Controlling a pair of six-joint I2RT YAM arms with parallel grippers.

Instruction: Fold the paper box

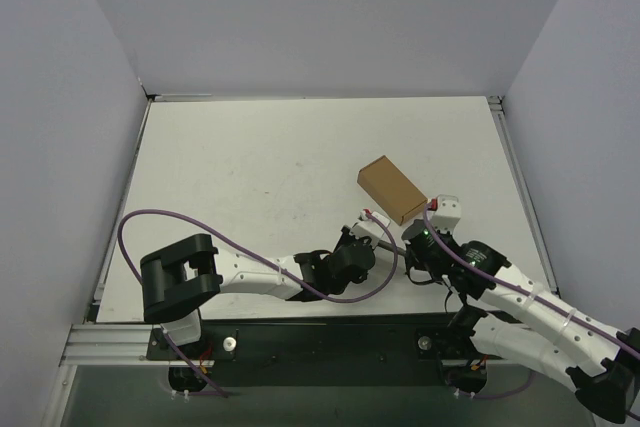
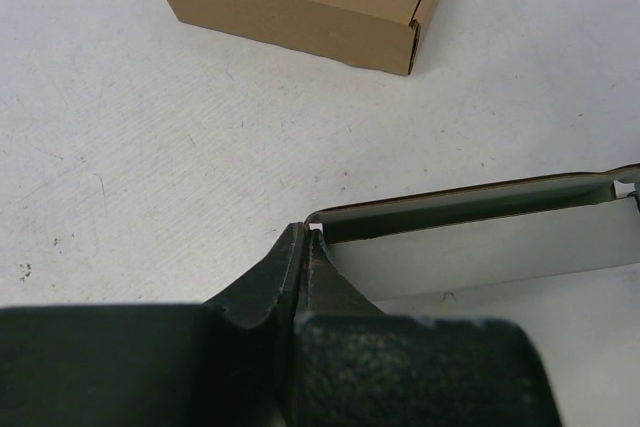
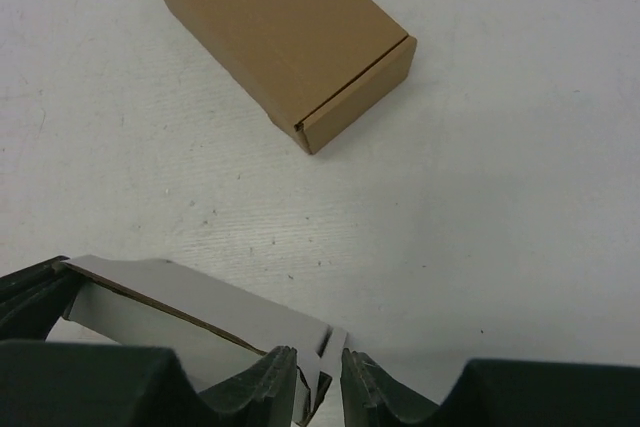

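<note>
- We look down on a white desk [image 1: 250, 167] closed in on three sides by plain, pale grey walls [image 1: 320, 17].
- Close up, the desk's surface shows faint scratches and small dark specks.
- A closed brown box [image 1: 392, 189] lies flat right of centre, set at a slant.
- The paper box [image 2: 480, 247], a thin grey-white card blank with one side folded up, sits toward the desk's front edge. It is near the brown box but apart from it, and spans between the two tools.
- The left tool [image 2: 305, 239] is pressed together, pinching one corner of the paper box.
- The right tool [image 3: 320, 372] shows a narrow gap with a card tab standing in it. We cannot tell whether it grips the tab.
</note>
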